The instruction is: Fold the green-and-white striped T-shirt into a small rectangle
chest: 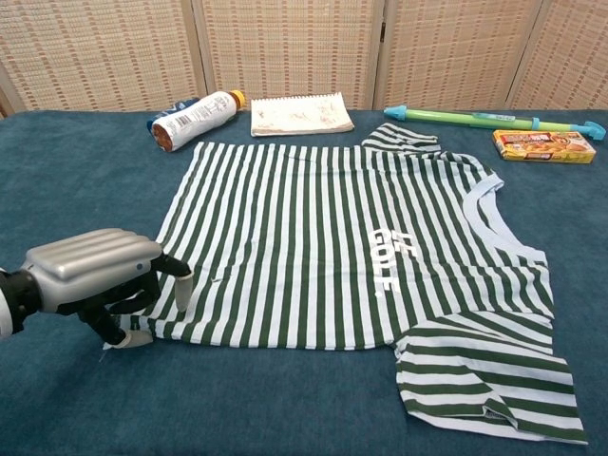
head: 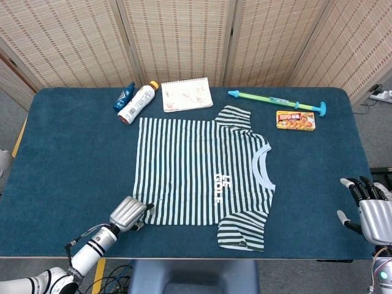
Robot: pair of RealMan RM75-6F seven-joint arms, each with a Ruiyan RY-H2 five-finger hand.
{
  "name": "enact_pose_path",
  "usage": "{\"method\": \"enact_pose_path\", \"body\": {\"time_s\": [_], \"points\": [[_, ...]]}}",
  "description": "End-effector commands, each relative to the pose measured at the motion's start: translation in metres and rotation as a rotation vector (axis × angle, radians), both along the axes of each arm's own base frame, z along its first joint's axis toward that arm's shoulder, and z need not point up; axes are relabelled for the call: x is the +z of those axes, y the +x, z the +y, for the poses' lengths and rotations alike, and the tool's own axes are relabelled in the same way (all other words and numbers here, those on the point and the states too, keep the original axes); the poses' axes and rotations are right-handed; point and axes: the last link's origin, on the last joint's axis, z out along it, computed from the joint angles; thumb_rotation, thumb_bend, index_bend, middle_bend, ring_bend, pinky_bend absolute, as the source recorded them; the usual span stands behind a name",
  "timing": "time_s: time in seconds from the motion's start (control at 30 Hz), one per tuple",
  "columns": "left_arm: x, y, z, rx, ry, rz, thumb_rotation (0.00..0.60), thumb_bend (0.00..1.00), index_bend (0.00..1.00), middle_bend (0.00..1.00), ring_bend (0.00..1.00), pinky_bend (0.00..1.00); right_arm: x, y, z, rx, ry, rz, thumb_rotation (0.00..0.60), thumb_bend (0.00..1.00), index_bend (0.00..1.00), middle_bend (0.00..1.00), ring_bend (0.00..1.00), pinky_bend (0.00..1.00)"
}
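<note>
The green-and-white striped T-shirt lies spread flat on the blue table, collar toward the right, and its near sleeve is spread out flat. My left hand rests at the shirt's near-left hem corner. Its fingers curve down onto the stripes. The thumb tip sits at the hem edge, apart from the fingers, and nothing is lifted. My right hand hangs at the table's right edge with its fingers spread, holding nothing. It is out of the chest view.
Along the far edge lie a blue bottle, a white bottle, a notepad, a green water gun and a yellow food box. Bare blue cloth stretches to the left and right of the shirt.
</note>
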Motion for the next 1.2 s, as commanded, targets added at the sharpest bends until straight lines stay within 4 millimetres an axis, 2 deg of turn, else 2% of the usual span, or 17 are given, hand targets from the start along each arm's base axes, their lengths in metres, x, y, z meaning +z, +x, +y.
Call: {"method": "enact_pose_path", "body": {"time_s": [0.03,0.27,0.53,0.73,0.9,0.97,1.03,1.13,1.2], "points": [[0.0,0.0,0.0,-0.002,-0.001,-0.002,0.6,0.33,0.49,0.92,0.87,1.0,0.0,0.0,0.0,0.0,0.001,0.0,0.6,0.25,0.17,0.2,0.14,0.22],[-0.003,0.001,0.0,-0.009,-0.009,-0.003,0.6,0.4,0.52,0.92,0.87,1.0,-0.001,0.0,0.0,-0.001,0.004,-0.001,0.6,0.24,0.17,0.21,0.14,0.22],[-0.006,0.002,0.001,-0.011,-0.008,-0.011,0.6,0.53,0.57,0.93,0.87,1.0,-0.004,0.001,-0.002,0.011,0.02,0.0,0.6,0.24,0.17,0.22,0.14,0.22],[-0.008,0.005,0.001,-0.017,0.001,-0.023,0.6,0.54,0.59,0.94,0.88,1.0,-0.012,0.007,-0.005,0.063,0.065,0.003,0.6,0.24,0.17,0.24,0.15,0.22],[-0.008,0.006,0.002,-0.021,0.015,-0.033,0.6,0.54,0.6,0.95,0.89,1.0,-0.023,0.017,-0.01,0.141,0.122,0.018,0.6,0.25,0.17,0.3,0.2,0.25],[-0.008,0.006,0.001,-0.02,0.018,-0.037,0.6,0.54,0.6,0.95,0.89,1.0,-0.03,0.022,-0.013,0.186,0.146,0.028,0.6,0.25,0.17,0.34,0.25,0.32],[-0.008,0.006,0.001,-0.019,0.022,-0.044,0.6,0.54,0.61,0.95,0.89,1.0,-0.038,0.026,-0.015,0.221,0.172,0.04,0.6,0.24,0.19,0.38,0.34,0.43],[-0.009,0.006,0.0,-0.019,0.024,-0.052,0.6,0.54,0.61,0.96,0.89,1.0,-0.053,0.031,-0.018,0.254,0.231,0.038,0.6,0.25,0.23,0.49,0.52,0.68],[-0.009,0.006,-0.001,-0.02,0.025,-0.052,0.6,0.54,0.61,0.96,0.9,1.0,-0.062,0.034,-0.02,0.269,0.262,0.036,0.6,0.25,0.26,0.6,0.68,0.86]]}}
